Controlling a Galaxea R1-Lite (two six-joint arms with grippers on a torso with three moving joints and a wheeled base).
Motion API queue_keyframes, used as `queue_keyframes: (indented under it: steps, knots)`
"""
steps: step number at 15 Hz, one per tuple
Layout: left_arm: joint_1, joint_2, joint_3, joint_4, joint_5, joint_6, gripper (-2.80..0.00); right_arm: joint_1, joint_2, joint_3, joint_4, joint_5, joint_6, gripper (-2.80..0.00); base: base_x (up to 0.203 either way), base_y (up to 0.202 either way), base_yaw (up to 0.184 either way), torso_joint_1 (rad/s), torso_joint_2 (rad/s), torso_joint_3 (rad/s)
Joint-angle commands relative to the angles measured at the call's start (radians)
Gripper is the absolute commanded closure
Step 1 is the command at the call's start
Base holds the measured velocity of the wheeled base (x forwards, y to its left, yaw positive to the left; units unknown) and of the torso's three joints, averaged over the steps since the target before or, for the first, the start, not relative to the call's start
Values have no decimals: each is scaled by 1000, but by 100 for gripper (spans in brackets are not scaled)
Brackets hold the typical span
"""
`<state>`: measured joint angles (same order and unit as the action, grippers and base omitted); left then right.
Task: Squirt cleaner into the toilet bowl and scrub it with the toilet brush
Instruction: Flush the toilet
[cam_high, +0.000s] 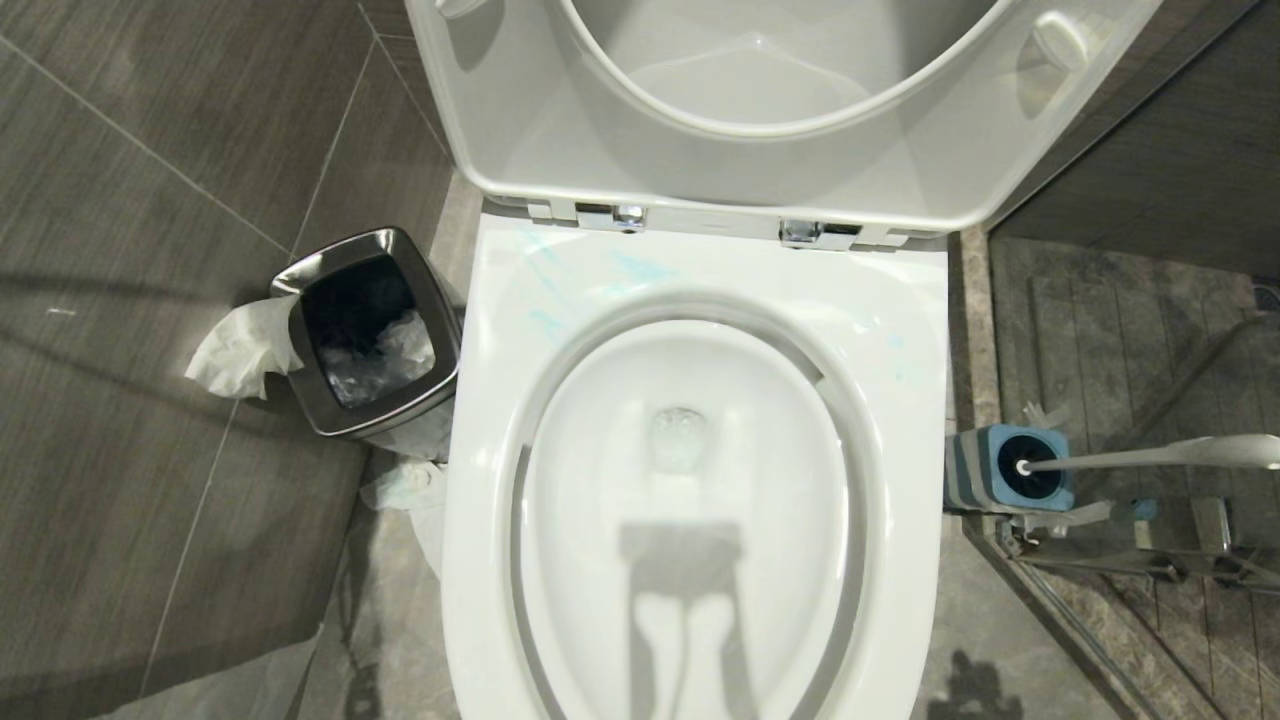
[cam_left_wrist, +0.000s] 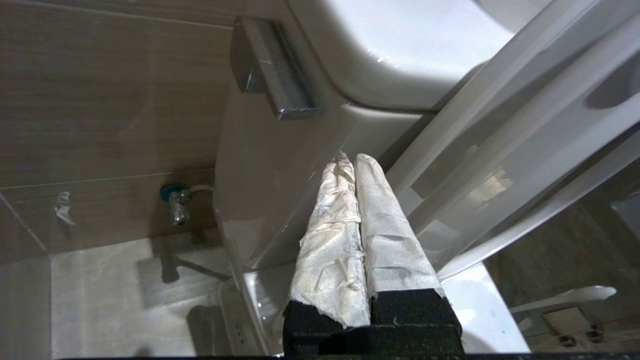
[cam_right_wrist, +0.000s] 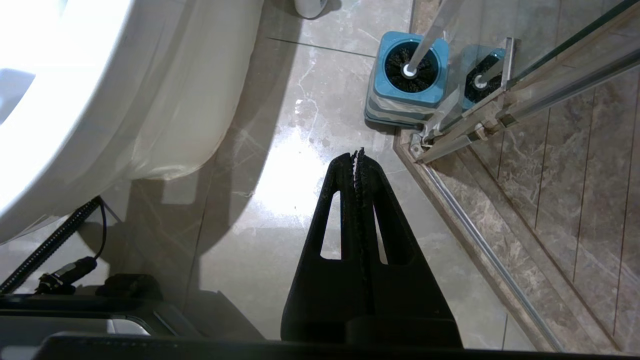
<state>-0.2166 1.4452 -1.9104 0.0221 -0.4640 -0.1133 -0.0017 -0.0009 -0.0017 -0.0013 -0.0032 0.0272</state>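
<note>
The right gripper (cam_right_wrist: 359, 156) hung closed and empty above the floor. Just beyond it the toilet brush (cam_right_wrist: 411, 67) stood in its holder (cam_right_wrist: 385, 107), handle rising toward the camera (nearer this arm). The left gripper (cam_left_wrist: 352, 161), closed too, pointed at the tank (cam_left_wrist: 260, 165).

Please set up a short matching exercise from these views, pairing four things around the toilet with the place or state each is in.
Things:
1. toilet brush
2. steel bin
3. toilet lid
4. left gripper

Places or states:
A. raised upright behind the toilet bowl
B. shut, its fingers wrapped in white paper
C. standing in the blue holder, head down
D. on the floor, with white tissue draped over its rim

Pairs: 1-C, 2-D, 3-A, 4-B
</note>
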Motion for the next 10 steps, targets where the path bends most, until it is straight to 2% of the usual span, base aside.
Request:
queue_keyframes:
  steps: [1,4,7,10]
  knots:
    - [8,30,1,0,4,8,0,0,1,0,0,0,0,0,0,0,0,0,0,0]
    - [24,42,-13,25,11,-3,0,0,1,0,0,0,0,0,0,0,0,0,0,0]
    - [101,23,-13,161,15,50,0,0,1,0,0,0,0,0,0,0,0,0,0,0]
    - [110,35,-15,173,16,60,0,0,1,0,0,0,-1,0,0,0,0,0,0,0]
